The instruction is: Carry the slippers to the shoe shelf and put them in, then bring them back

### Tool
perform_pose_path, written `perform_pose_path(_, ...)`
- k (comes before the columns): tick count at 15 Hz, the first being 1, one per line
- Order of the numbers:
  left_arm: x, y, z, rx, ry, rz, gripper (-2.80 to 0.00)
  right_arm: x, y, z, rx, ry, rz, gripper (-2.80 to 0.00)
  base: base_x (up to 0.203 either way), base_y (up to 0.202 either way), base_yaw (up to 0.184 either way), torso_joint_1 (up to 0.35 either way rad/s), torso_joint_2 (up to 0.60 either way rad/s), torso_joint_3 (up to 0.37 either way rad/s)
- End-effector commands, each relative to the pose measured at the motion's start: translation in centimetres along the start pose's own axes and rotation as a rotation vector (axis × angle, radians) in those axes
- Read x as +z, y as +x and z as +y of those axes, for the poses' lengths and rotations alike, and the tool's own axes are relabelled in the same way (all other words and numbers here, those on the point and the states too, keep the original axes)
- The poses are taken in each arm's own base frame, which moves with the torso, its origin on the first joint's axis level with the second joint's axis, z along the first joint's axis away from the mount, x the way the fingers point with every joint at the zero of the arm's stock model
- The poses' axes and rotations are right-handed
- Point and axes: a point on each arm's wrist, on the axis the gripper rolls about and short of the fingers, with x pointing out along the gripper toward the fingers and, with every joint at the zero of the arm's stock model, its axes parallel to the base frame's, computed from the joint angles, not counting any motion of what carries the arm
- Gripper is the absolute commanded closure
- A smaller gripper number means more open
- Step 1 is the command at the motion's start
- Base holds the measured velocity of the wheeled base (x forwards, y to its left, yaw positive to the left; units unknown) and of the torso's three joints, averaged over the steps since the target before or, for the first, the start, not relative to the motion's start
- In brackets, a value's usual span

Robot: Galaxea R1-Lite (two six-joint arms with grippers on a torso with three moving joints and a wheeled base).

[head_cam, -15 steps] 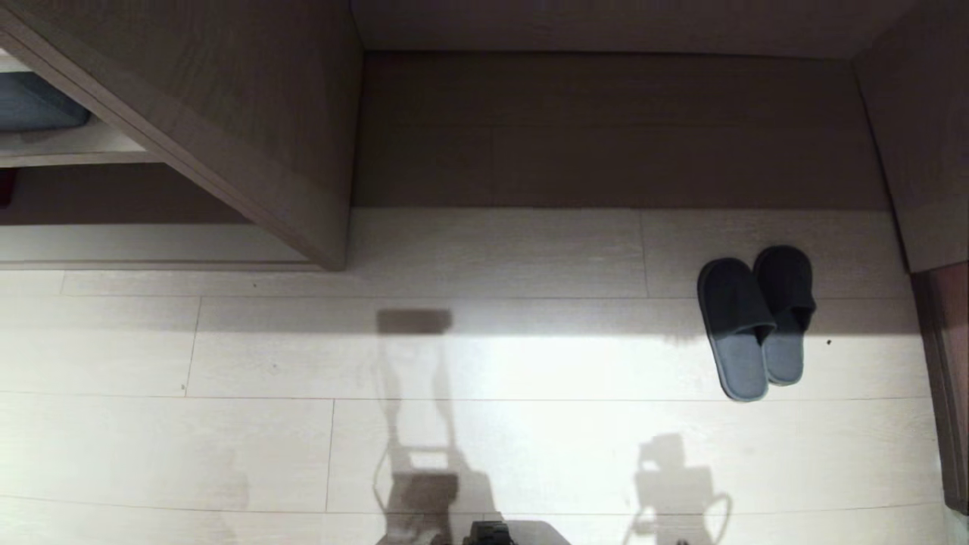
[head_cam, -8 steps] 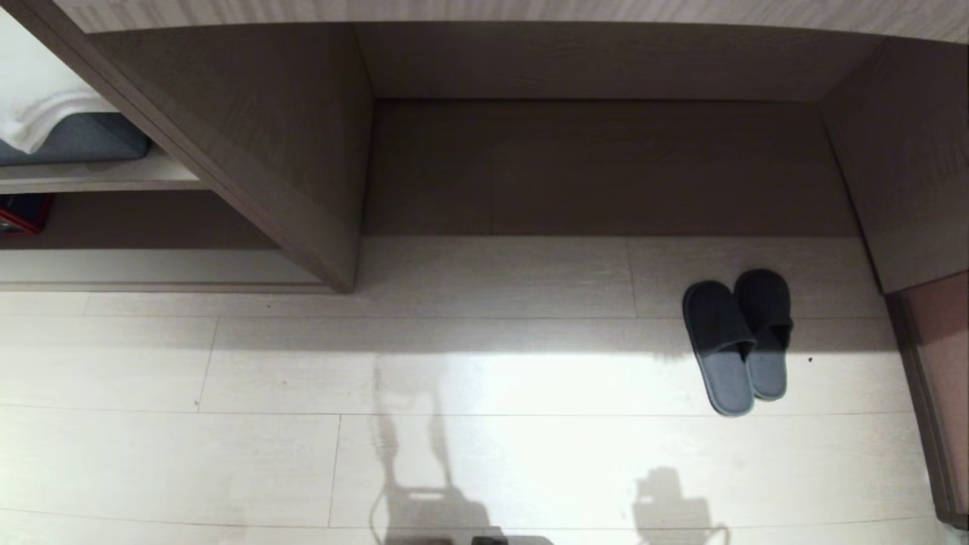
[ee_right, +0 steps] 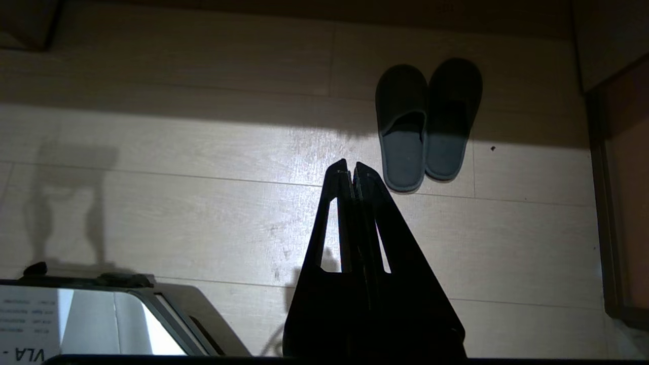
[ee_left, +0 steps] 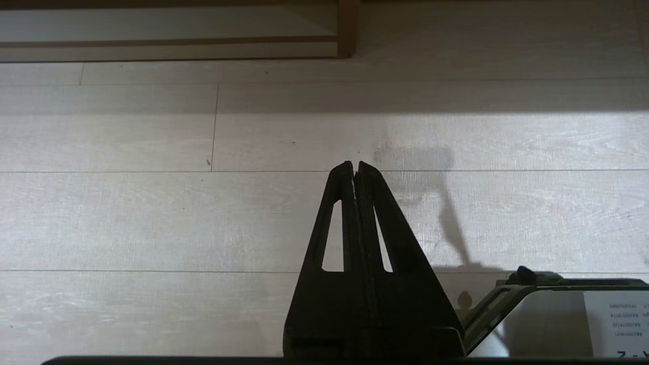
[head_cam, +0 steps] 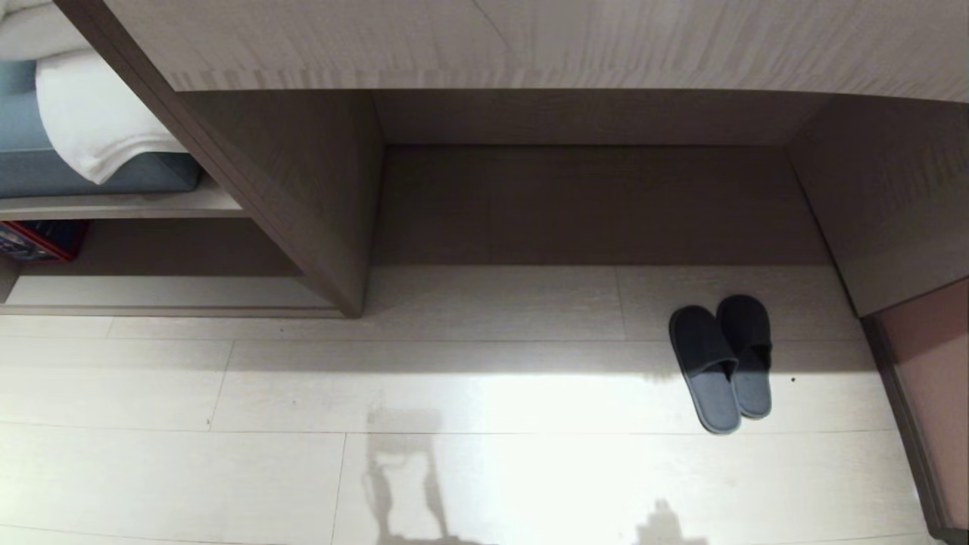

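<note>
slippers (ee_right: 427, 124): lying side by side on the floor (ee_right: 203, 213), just beyond and beside the right gripper (ee_right: 351, 168), well apart from the shoe shelf (head_cam: 166, 291)
handling: looking light, soft, floppy; pinching both uppers together seems best
right gripper: jaws clenched, holding nothing
left gripper (ee_left: 354, 166): jaws pressing together, empty, over bare floor

Head cam sits high, looking forward and steeply down at the pale plank floor (head_cam: 484, 469) and the wood recess (head_cam: 598, 204) beyond; neither arm in frame. Left wrist cam rides low behind the left end effector (ee_left: 355, 165), facing steeply down at the floor, with the shoe shelf (ee_left: 167, 43) base board at the top edge. Right wrist cam does the same behind the right end effector (ee_right: 351, 165), with the slippers (ee_right: 428, 121) just ahead. Head and right wrist share the slippers; head and left wrist share the shelf base.
</note>
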Motion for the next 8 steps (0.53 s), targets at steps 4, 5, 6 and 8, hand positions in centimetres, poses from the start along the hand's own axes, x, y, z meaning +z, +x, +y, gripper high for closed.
perform_pose_path(4, 0.0, 0.0, 0.0, 0.001, -0.001, 0.0, 0.0, 0.01, 0.01, 0.0, 0.001, -0.001, 0.001, 0.0, 0.0, 0.0, 0.0, 0.0, 0.0, 0.199)
perform_pose_path(5, 0.0, 0.0, 0.0, 0.001, 0.001, 0.0, 0.0, 0.02, 0.01, 0.0, 0.001, -0.001, 0.0, 0.0, 0.0, 0.0, 0.0, 0.002, 0.0, 0.2)
perform_pose_path(6, 0.0, 0.0, 0.0, 0.001, 0.001, 0.0, 0.0, 0.02, 0.01, 0.0, 0.001, -0.001, 0.0, 0.0, 0.0, 0.0, 0.0, 0.006, 0.01, 0.211)
perform_pose_path(8, 0.0, 0.0, 0.0, 0.001, 0.001, 0.0, 0.0, 0.01, 0.01, 0.0, 0.001, -0.001, 0.001, 0.0, 0.0, 0.0, 0.0, 0.001, 0.0, 0.201)
